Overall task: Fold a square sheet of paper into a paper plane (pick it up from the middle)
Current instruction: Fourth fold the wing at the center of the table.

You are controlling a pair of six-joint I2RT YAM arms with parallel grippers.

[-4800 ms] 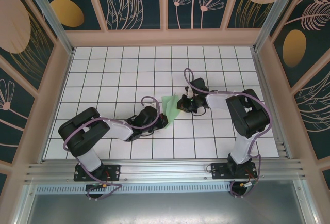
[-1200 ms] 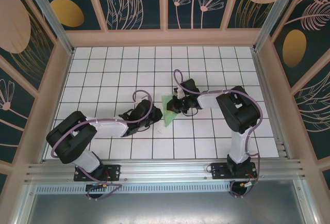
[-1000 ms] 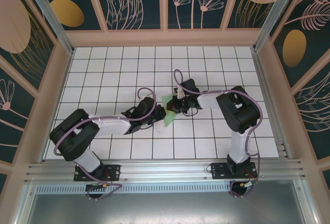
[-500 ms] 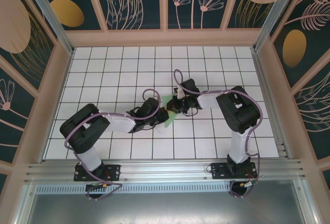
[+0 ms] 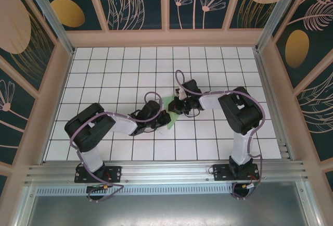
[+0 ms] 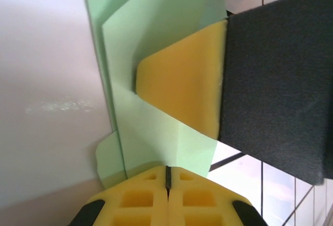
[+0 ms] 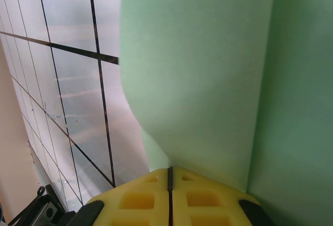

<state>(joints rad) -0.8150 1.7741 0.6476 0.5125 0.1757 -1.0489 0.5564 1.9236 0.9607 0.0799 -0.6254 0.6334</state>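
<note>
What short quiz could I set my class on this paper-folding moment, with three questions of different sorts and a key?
1. True or false: the left gripper and the right gripper meet at the sheet of paper near the middle of the table.
2. Multiple choice: in the left wrist view, the left gripper's own yellow pads are A) pressed together, B) wide apart, C) bare of foam.
3. Fill in: the table top is white with a black ____ of lines.

Key: 1 true; 2 A; 3 grid.
</note>
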